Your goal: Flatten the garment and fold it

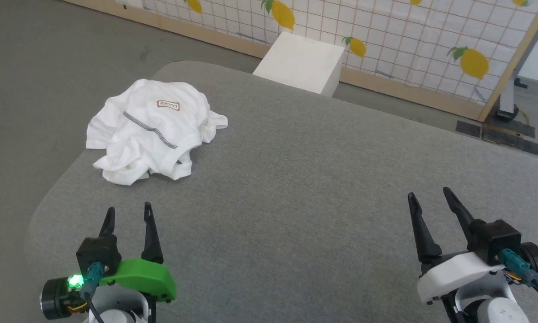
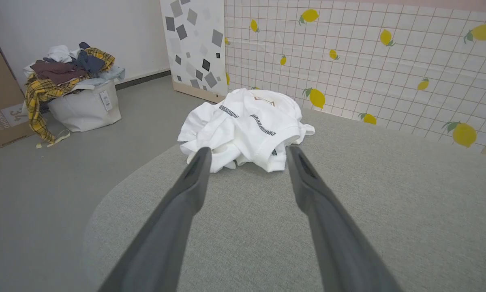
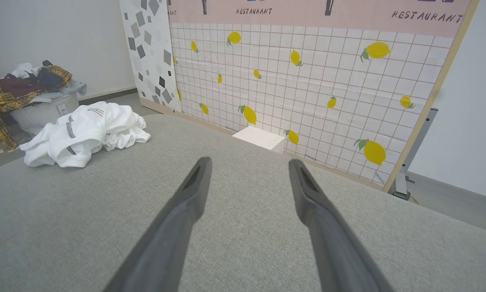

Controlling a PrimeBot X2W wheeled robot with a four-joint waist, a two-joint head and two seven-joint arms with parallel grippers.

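The garment (image 1: 150,130) is a white T-shirt lying crumpled in a heap near the far left corner of the grey padded table (image 1: 304,188), its tan patch and a dark stitched seam facing up. The left wrist view has the garment (image 2: 247,129) straight ahead, just beyond the fingertips. In the right wrist view the garment (image 3: 84,134) lies far off to the left. My left gripper (image 1: 129,214) hovers open over the table's near left, a short way in front of the heap. My right gripper (image 1: 430,197) is open at the near right, nothing between its fingers.
A white rigid box (image 1: 302,63) stands on the floor behind the table, against a lemon-patterned tiled screen (image 1: 385,36). A laundry bin heaped with clothes (image 2: 74,89) sits on the floor to the left. The table's rounded left edge (image 1: 49,197) is close to my left gripper.
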